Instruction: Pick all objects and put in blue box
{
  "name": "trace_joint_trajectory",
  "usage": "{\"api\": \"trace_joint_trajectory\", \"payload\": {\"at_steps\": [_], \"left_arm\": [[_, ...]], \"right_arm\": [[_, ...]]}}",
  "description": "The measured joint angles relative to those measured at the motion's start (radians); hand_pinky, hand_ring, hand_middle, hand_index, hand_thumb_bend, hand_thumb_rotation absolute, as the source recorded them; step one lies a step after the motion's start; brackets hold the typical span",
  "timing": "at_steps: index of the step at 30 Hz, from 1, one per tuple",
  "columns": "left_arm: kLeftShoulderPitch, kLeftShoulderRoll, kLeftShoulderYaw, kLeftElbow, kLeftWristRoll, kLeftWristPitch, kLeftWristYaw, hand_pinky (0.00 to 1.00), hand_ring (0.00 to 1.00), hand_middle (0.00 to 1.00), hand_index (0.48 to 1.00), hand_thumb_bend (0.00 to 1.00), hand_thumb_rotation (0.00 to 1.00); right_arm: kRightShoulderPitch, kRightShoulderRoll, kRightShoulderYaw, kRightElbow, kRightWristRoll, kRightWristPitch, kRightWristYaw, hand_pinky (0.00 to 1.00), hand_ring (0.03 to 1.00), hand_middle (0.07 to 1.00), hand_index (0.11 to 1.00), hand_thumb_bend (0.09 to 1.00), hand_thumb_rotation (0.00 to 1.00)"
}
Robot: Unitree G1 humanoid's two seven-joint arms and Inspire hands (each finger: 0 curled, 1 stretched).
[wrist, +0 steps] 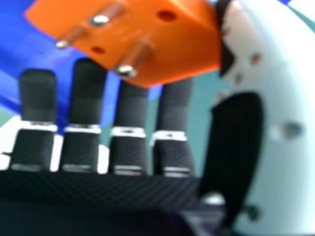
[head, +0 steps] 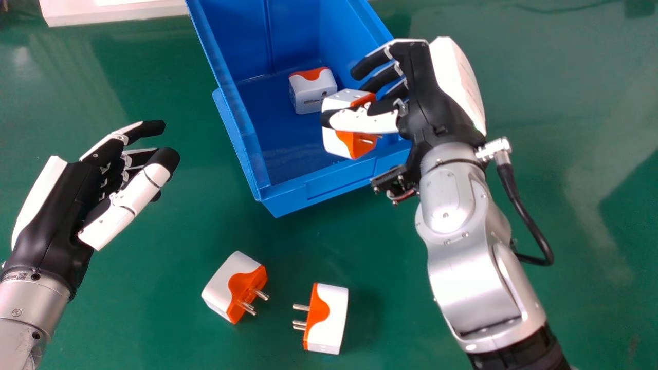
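Look, plug (head: 336,145) over blue box (head: 293,198)

The right hand (head: 432,108) pinches it above the near right corner; another plug (head: 308,95) sits inside. Two more, one (head: 226,288) beside another (head: 333,318), lie off the near edge. The left hand's (head: 56,205) fingers are relaxed.

White-orange plugs (head: 220,288) — two outside blue box (head: 288,198), one (head: 311,92) inside, one (head: 336,143) gripped.

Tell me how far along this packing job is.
One plug adapter looks done, lying inside the blue box. A second adapter is in the right hand, over the box and not yet released. Two remain on the green table: a third adapter and a fourth adapter, near each other, pins showing.
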Motion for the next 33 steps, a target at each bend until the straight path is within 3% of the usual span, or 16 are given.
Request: {"api": "trace_joint_trajectory", "payload": {"at_steps": [14, 26, 33], "left_arm": [[0.015, -0.008, -0.001, -0.023, 0.0, 0.004, 0.001, 0.67, 0.72, 0.75, 0.837, 0.64, 0.71], [0.018, -0.017, -0.004, -0.049, 0.0, 0.043, 0.001, 0.67, 0.72, 0.75, 0.837, 0.64, 0.71], [0.012, -0.018, -0.011, -0.049, 0.0, 0.047, 0.001, 0.67, 0.72, 0.75, 0.836, 0.66, 0.72]], "right_arm": [[-0.108, -0.012, 0.048, 0.164, -0.004, -0.052, 0.011, 0.34, 0.422, 0.51, 0.516, 0.494, 0.0], [-0.224, -0.017, 0.045, 0.342, 0.026, -0.108, 0.009, 0.34, 0.422, 0.519, 0.502, 0.495, 0.0], [-0.28, -0.002, 0.045, 0.39, 0.025, -0.111, -0.03, 0.35, 0.424, 0.523, 0.501, 0.495, 0.0]]}}
